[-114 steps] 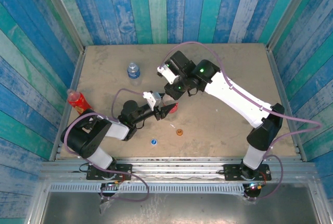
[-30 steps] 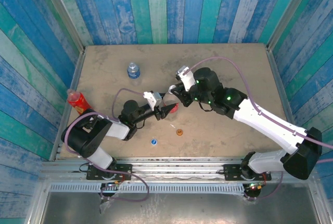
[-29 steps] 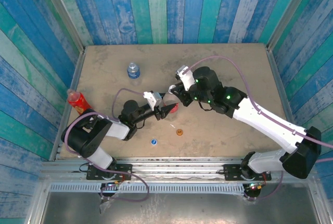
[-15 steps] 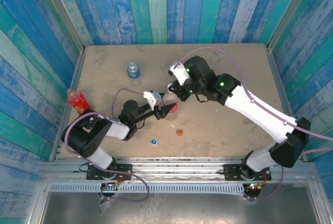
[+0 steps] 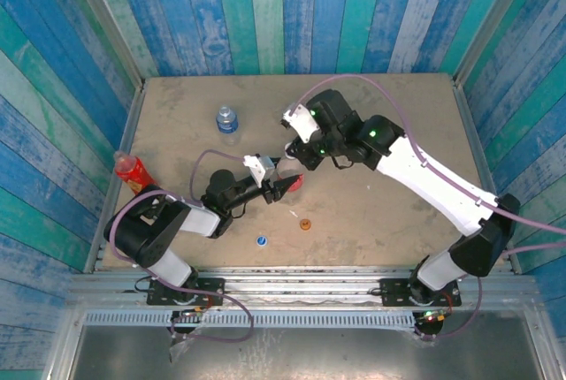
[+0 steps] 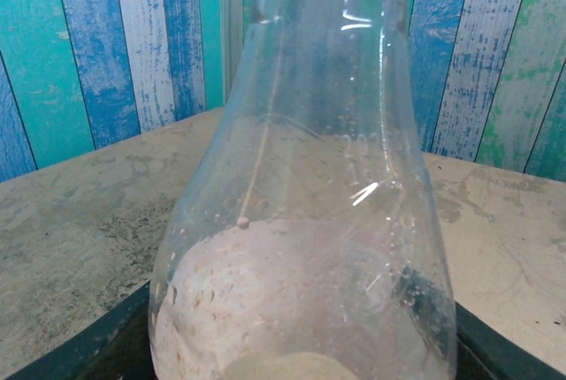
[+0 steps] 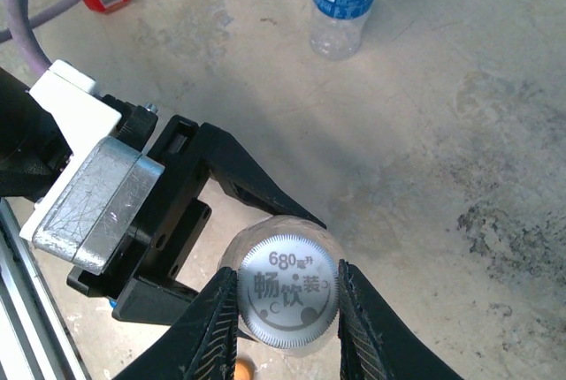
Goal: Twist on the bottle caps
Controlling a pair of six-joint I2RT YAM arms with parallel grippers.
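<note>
— Two tools: what is each doing?
— The right tool (image 7: 287,302) pinches the white cap (image 7: 287,292) over the clear bottle (image 6: 301,177); the left tool (image 5: 285,186) clamps that bottle directly beneath it.

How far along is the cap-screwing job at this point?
Done: nothing yet. In hand: left gripper holds the clear plastic bottle; right gripper pinches the ribbed white round cap on its mouth. Left: the small blue cap and orange cap, loose on the table.
</note>
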